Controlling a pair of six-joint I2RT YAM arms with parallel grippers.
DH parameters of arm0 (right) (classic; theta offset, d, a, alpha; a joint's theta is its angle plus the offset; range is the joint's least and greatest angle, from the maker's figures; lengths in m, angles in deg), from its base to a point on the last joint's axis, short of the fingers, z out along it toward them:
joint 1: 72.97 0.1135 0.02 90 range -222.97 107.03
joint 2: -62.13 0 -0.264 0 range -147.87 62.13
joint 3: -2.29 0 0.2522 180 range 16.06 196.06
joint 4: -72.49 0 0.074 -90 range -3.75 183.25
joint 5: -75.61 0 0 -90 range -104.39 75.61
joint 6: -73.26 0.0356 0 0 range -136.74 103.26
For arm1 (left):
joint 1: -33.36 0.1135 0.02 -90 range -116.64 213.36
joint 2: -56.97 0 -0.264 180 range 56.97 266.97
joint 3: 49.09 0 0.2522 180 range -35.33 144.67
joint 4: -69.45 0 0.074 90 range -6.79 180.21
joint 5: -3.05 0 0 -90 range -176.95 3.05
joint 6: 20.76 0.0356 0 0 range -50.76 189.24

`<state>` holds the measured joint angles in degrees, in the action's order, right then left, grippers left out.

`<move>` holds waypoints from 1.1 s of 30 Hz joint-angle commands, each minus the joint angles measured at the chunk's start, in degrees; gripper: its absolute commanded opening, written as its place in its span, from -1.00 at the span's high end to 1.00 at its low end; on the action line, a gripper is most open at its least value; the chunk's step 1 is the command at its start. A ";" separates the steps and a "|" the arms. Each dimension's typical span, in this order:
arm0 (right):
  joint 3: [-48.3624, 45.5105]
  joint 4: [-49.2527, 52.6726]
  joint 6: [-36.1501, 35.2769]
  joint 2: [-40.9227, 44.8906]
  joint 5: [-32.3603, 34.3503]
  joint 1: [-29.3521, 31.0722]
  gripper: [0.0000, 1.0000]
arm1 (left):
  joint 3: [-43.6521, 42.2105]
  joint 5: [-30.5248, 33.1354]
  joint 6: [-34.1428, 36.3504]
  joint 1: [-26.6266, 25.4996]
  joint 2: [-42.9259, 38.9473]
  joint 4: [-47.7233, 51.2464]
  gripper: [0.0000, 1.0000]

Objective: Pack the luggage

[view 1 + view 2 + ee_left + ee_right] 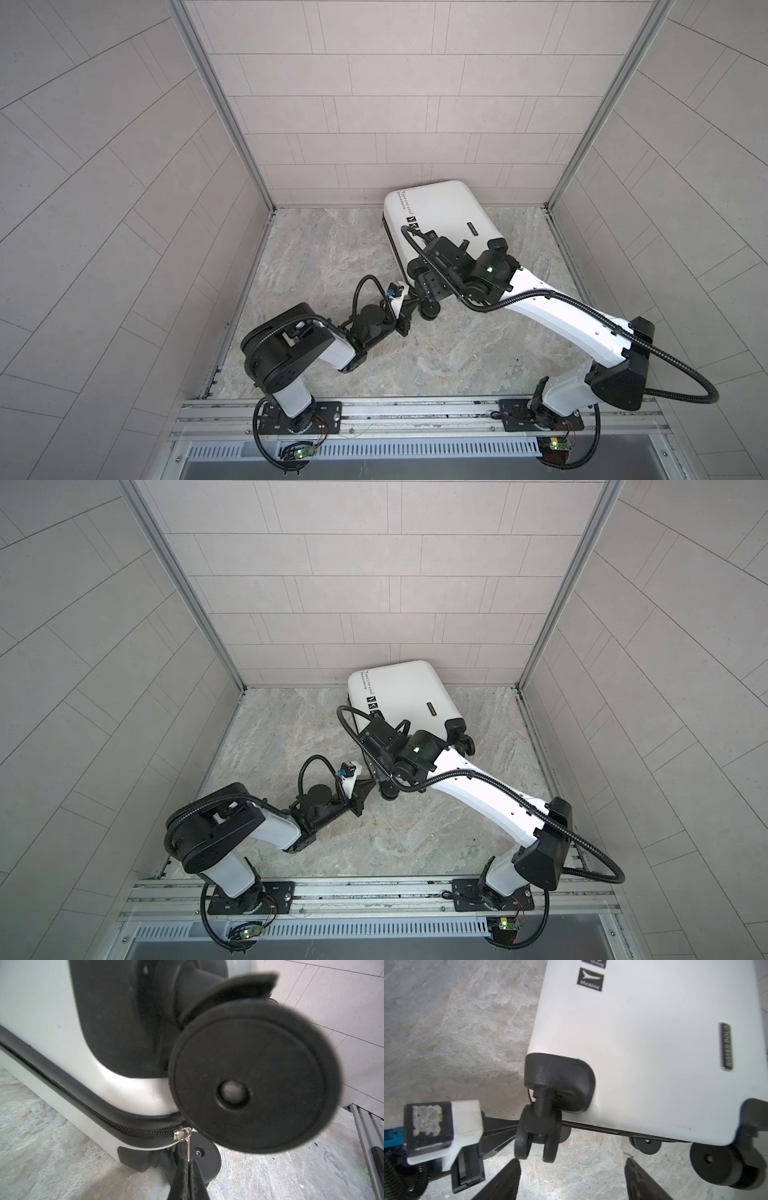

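A three-sided enclosure is seen from above in both top views. The far wall (374, 104), the left wall (104, 208) and the right wall (685, 228) are clad in pale beige-grey tiles, laid in staggered rows with thin dark joints. The corners are framed by two aluminium posts (222, 104). The counter (332, 249) is finished in a marbled grey and tan stone pattern. Along its near edge an aluminium rail (415, 411) is mounted, and a slotted grey strip (415, 451) is set just nearer. Soft, even light is cast throughout, with faint shadows.
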<state>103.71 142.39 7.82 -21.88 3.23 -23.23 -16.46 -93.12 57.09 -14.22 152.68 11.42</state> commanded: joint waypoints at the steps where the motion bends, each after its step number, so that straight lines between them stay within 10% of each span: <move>1: -2.40 1.43 -0.64 4.67 4.84 -3.78 -0.66 | -0.94 -0.11 -0.43 -0.77 -0.48 -3.87 1.00; 16: -20.34 -7.68 -5.42 18.28 -8.07 -36.03 -0.74 | -1.73 3.25 -2.07 -0.72 -0.58 -3.70 1.00; 33: -20.26 -10.15 -12.89 7.69 -10.27 -38.12 -0.60 | -1.73 3.80 -2.54 -0.73 -0.36 -3.27 1.00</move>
<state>83.19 132.62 -3.98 -13.20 -7.76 -60.91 -17.31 -90.09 55.08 -14.67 152.68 10.04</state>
